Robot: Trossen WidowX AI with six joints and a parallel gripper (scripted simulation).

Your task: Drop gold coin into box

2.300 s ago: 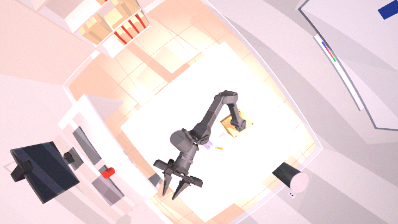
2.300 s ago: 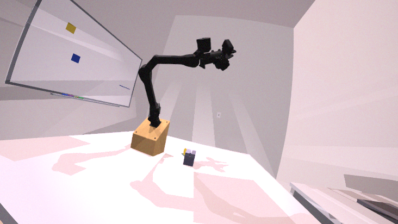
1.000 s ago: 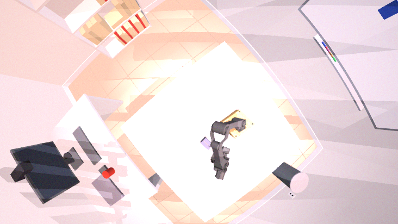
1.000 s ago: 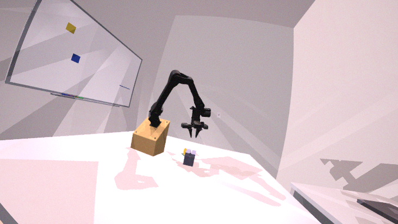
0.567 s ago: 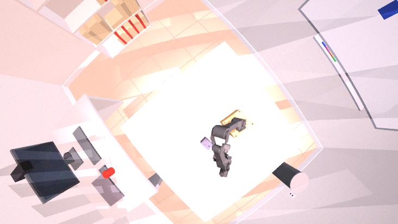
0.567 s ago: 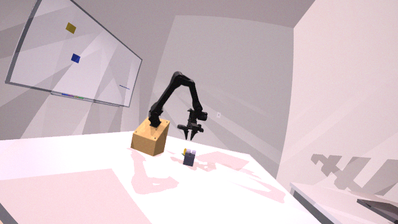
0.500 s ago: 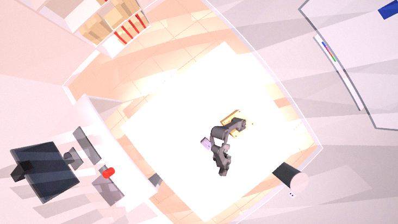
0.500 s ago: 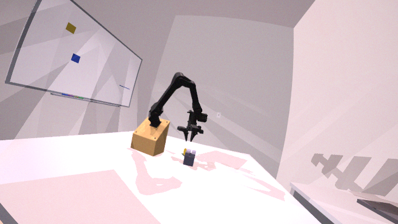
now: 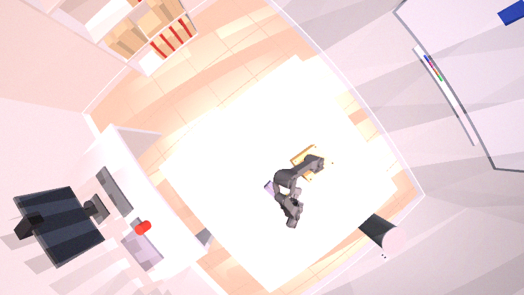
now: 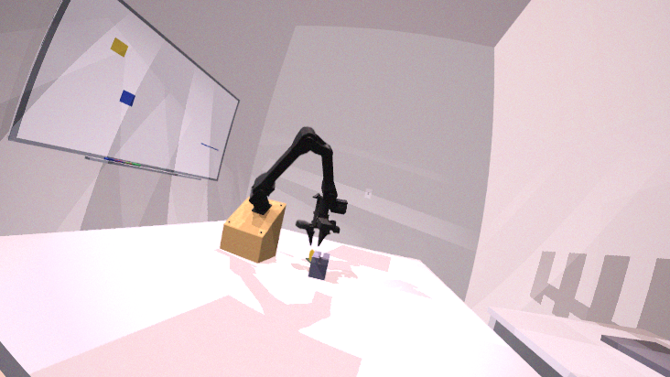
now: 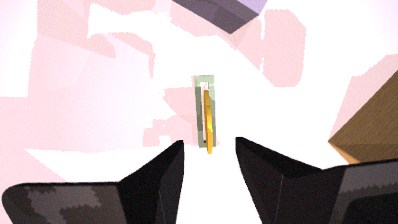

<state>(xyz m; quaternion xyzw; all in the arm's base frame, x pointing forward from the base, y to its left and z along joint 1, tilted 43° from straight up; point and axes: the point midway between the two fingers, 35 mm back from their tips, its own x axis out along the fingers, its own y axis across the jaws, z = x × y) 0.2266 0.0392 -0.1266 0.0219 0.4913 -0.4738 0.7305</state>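
My pincer pointed down, and its two tips were apart with nothing between them. The yellow coin stood on its edge just under my tips. The grey box was below my pincer too, near the coin. My big wooden block sat off to one side of my pincer.

The arm rises from its base, bends at a high elbow, and descends to a downward-pointing hand. The two tapered black fingers stand parted, with nothing between their tips. The hand is suspended above the desk.
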